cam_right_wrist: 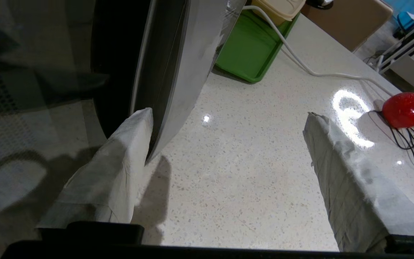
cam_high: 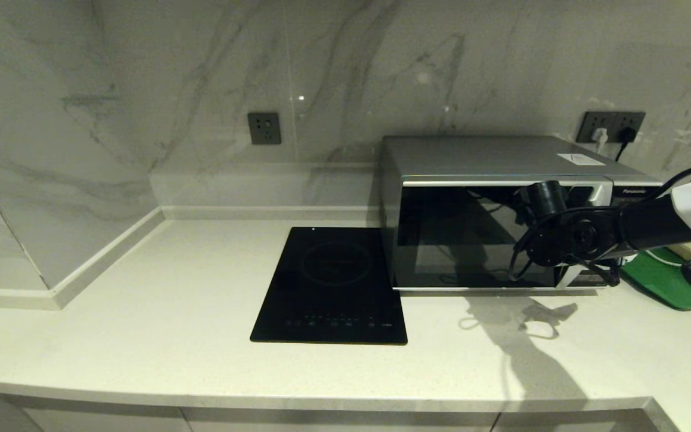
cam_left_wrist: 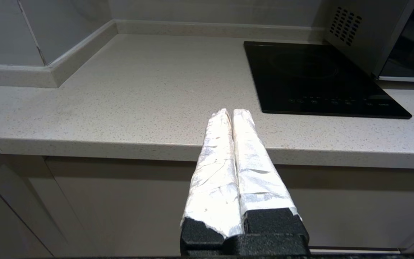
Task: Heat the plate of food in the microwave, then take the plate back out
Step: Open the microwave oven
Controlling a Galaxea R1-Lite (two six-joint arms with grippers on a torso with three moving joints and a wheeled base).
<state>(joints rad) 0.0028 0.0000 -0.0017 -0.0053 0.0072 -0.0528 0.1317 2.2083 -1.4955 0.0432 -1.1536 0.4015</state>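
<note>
Right gripper (cam_right_wrist: 228, 133) spread wide at the right of the head view, one wrapped finger (cam_right_wrist: 120, 158) apparently against the microwave (cam_high: 471, 240) door's edge, grasping nothing. Left gripper (cam_left_wrist: 232, 115) clenched, empty, before the countertop (cam_left_wrist: 138, 100). Plate unseen.

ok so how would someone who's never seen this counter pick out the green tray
Find the silver microwave against the marble wall, then look just past its keypad end, on the robot's right. The green tray lies flat on the counter there, the only bright green thing, unlike the black induction cooktop on the microwave's other side.
</note>
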